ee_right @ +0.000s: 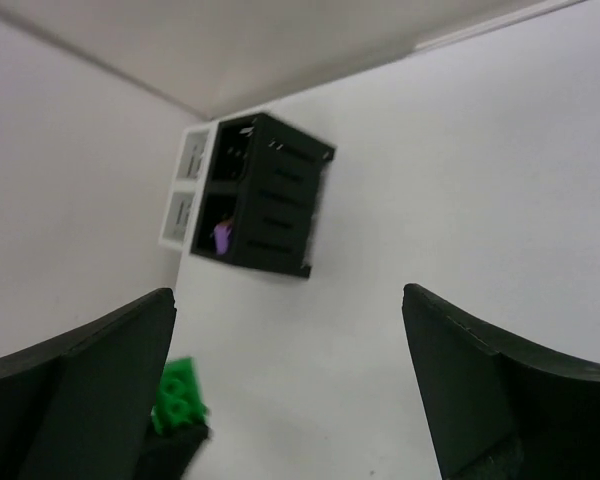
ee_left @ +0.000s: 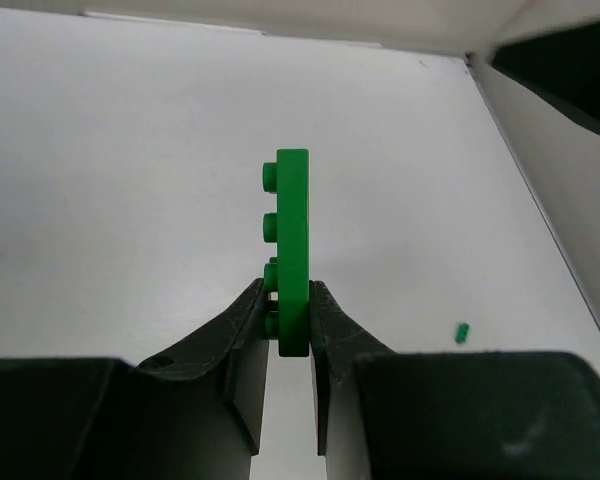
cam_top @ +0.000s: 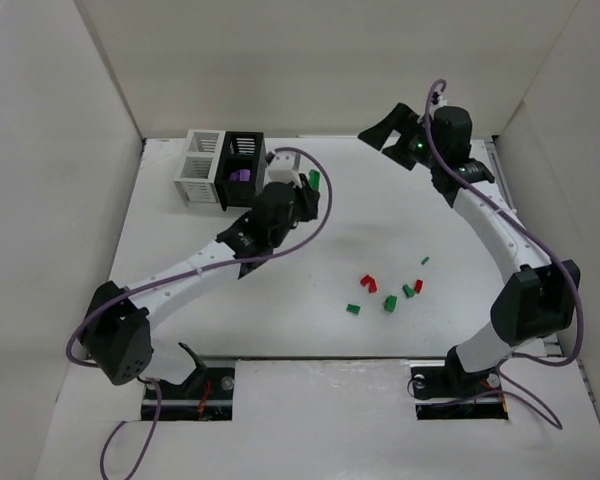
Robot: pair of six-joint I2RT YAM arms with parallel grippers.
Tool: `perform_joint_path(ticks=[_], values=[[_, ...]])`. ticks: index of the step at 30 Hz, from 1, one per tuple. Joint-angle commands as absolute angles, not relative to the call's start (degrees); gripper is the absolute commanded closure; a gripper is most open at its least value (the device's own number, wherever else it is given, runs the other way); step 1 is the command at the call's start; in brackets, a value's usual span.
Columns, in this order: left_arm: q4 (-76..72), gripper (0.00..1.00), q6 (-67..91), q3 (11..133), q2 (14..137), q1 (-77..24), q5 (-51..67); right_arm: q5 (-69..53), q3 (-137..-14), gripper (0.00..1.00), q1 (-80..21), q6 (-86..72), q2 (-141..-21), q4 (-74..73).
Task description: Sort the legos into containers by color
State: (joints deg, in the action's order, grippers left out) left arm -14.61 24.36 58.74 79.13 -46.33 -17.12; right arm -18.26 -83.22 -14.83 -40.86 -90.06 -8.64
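Left gripper (ee_left: 290,305) — jaws closed on the lower end of a green lego plate (ee_left: 293,220), which stands upright with its studs facing left in the wrist view, near the black container (cam_top: 244,158). Right gripper (ee_right: 290,330) — jaws spread wide, holding nothing, at the far side of the table (cam_top: 380,220). The black container holds a purple brick (cam_top: 240,174); the white container (cam_top: 201,165) adjoins it. Red and green bricks (cam_top: 390,302) lie loose mid-table.

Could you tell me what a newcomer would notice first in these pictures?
Most striking is the green lego plate, pinched upright by the left gripper just right of the black container, which already holds a purple brick. Next come the right gripper, wide open at the far right, and the loose red and green legos scattered across the middle of the table.
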Motion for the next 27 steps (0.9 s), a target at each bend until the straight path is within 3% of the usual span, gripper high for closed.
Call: perform_joint_path(ticks=[1,14,27], values=[[-12.8,1.0,25.1,62.8,79.1,-36.4,-16.7,-15.9,-84.3,0.0,-11.0,-38.4,-87.2,-6.5],[-4.0,1.0,25.7,75.3,92.8,-4.3,-10.0,-14.0,-66.6,0.0,-0.9,-27.4,-78.1,-9.7],[6.3,1.0,24.6,89.8,106.0,0.2,-10.5,-9.7,-71.5,0.0,0.3,-22.3,-82.3,-21.0]])
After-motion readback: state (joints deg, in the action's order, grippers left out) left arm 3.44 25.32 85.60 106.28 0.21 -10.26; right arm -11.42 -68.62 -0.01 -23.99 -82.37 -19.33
